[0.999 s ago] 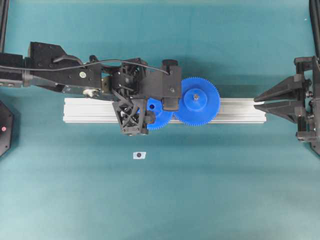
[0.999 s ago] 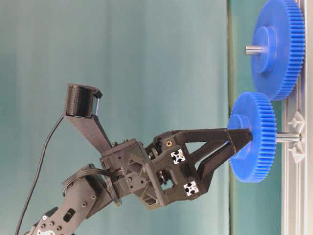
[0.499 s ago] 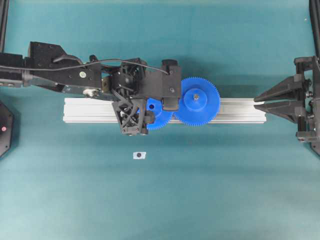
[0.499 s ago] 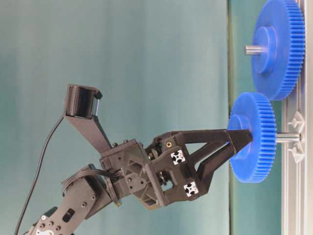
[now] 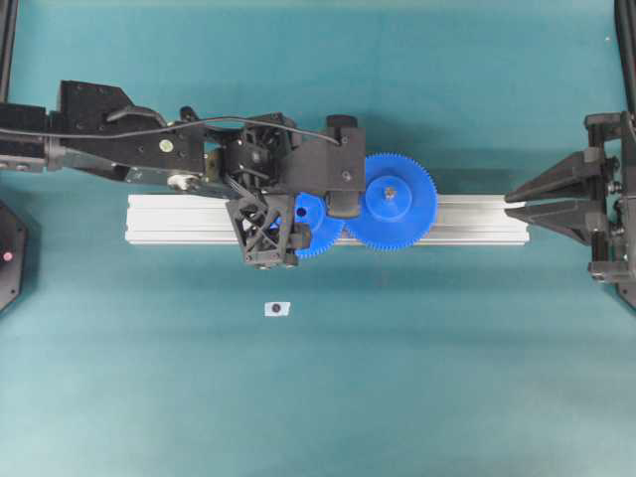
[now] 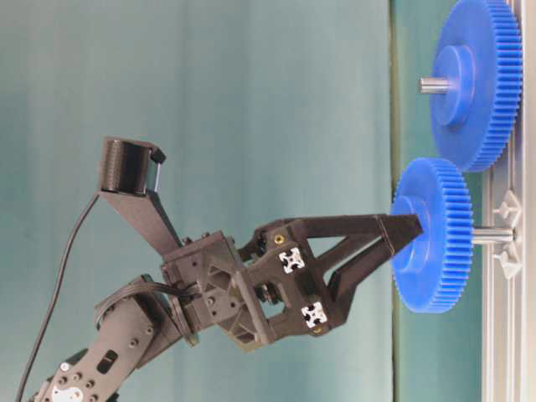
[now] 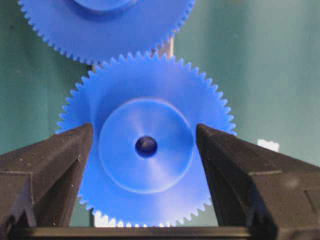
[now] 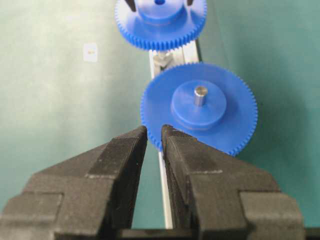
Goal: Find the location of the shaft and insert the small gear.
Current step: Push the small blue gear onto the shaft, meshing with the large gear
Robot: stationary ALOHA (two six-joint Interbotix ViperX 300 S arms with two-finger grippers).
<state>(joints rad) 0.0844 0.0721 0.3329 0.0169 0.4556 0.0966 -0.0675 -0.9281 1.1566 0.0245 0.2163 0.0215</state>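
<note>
The small gear [image 5: 318,235] [image 6: 435,251] [image 7: 150,172] [image 8: 160,22] sits over the aluminium rail [image 5: 179,219], meshed with the larger blue gear [image 5: 390,202] [image 8: 200,110]. In the table-level view it rides on the shaft [image 6: 492,235], a short grey pin running from the gear's underside to the rail. My left gripper [image 5: 303,214] [image 6: 402,239] [image 7: 145,132] is open, its fingers [image 7: 75,150] flanking the gear's raised hub with a thin gap on each side. My right gripper [image 5: 509,203] [image 8: 154,131] is shut and empty, past the rail's right end.
The larger gear carries its own metal pin [image 8: 200,93] through its hub. A small white tag with a dark dot [image 5: 277,309] lies on the teal mat in front of the rail. Black frame parts stand at the far left [image 5: 8,253].
My left gripper's jaws have spread off the small gear's hub, and the hand has shifted slightly. The small gear stays put on the shaft. The right arm has not moved.
</note>
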